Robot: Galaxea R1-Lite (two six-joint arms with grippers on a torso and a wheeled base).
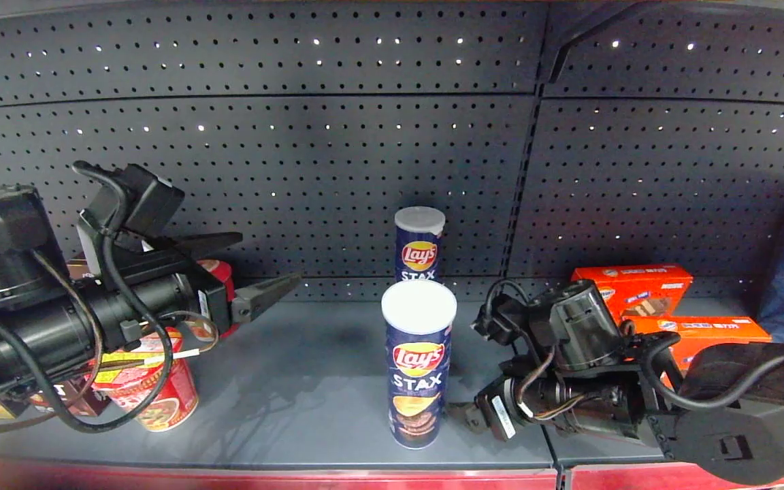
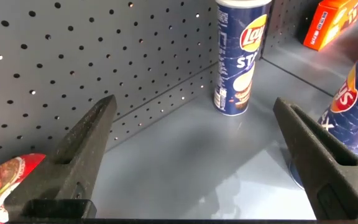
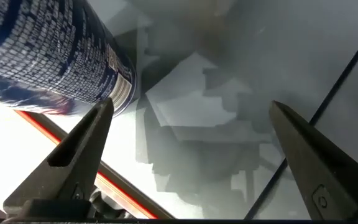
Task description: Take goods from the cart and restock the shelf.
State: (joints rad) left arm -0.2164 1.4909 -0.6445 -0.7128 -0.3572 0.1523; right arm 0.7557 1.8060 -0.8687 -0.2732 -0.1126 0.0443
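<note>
Front chip can (image 1: 418, 367) stands upright on the shelf (image 1: 283, 388), centre, near the front edge. Second can (image 1: 419, 245) is directly behind it, by the back panel. Right gripper (image 3: 191, 106): low, just right of the front can, not around it, jaws apart, empty. Left gripper (image 1: 268, 257): well left, jaws apart, empty, above cup noodles (image 1: 160, 398).

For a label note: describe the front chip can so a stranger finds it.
On the grey shelf under the pegboard, two blue chip cans stand mid-shelf. It is the front can, near the red edge; the rear can stands by the pegboard.
</note>
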